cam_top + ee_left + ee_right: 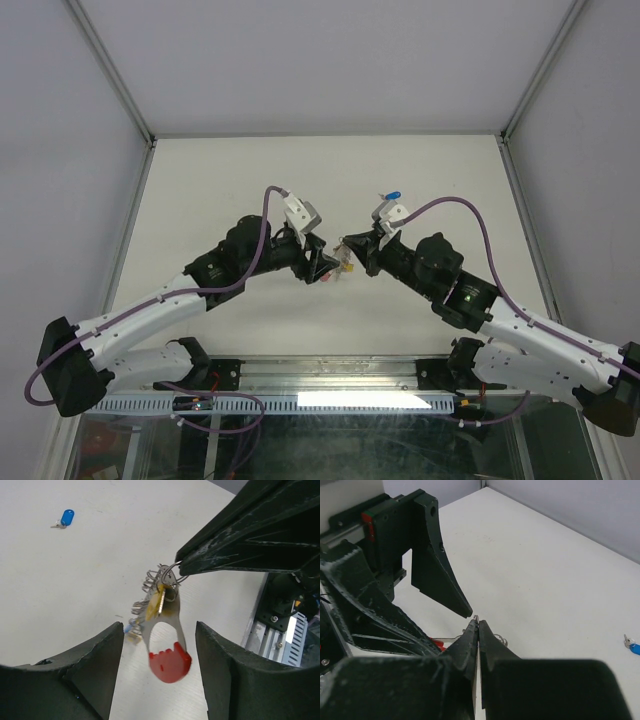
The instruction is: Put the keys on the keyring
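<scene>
Aloft over the white, grey-walled worktop [230, 190], right pincer [476, 624] clamps the keyring [165, 572]; left pincer [159, 630] gapes empty; blue key [66, 517] at 1 o'clock.

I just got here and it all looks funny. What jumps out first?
A red key dangles from the keyring, which the right pincer pinches in mid-air above the table's middle. The left pincer gapes open around that key. One blue key lies alone farther back.

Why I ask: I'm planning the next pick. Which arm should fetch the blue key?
Right, probably. The left gripper is open, about to take the keyring and free the right arm; the right gripper is shut on the keyring. The blue key lies loose.
</scene>
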`<state>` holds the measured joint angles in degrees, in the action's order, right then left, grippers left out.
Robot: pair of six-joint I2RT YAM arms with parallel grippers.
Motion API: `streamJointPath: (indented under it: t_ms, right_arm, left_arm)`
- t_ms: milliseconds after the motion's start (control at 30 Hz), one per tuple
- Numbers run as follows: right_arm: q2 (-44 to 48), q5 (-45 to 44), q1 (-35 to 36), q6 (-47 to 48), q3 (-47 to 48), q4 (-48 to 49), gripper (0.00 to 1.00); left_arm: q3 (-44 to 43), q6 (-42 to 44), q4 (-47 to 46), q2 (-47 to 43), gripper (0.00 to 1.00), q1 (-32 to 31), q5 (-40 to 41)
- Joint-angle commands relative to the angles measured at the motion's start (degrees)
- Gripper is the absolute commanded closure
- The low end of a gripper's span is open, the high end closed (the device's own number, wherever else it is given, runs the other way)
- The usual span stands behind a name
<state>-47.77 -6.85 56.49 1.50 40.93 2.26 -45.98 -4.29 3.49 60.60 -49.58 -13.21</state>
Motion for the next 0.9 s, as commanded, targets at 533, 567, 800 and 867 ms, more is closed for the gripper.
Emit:
streamJointPath:
  t_ms: [533,567,800,867]
  right_arm:
    - [1.1,-1.3,-0.1,-1.7,2.8,3.9,1.0]
    - [1.0,-1.2,-0.1,-1.8,2.8,4.0,1.0]
    - [0.3,-0.7,-0.2,-2.3,3.2,4.3,1.0]
    - [0.3,-0.9,-0.1,-2.5,3.3,4.3,1.0]
  left_arm:
    - [-2.1,1.3,-3.4,1.4,0.5,-1.1,-1.1]
    - [-2.1,1.2,-3.5,1.4,0.52,-1.1,-1.3]
    - [-1.7,1.1,-3.4,2.7,0.67,-1.0,-1.8]
    - [-1.3,1.0,-3.5,2.7,0.7,-1.0,-0.8]
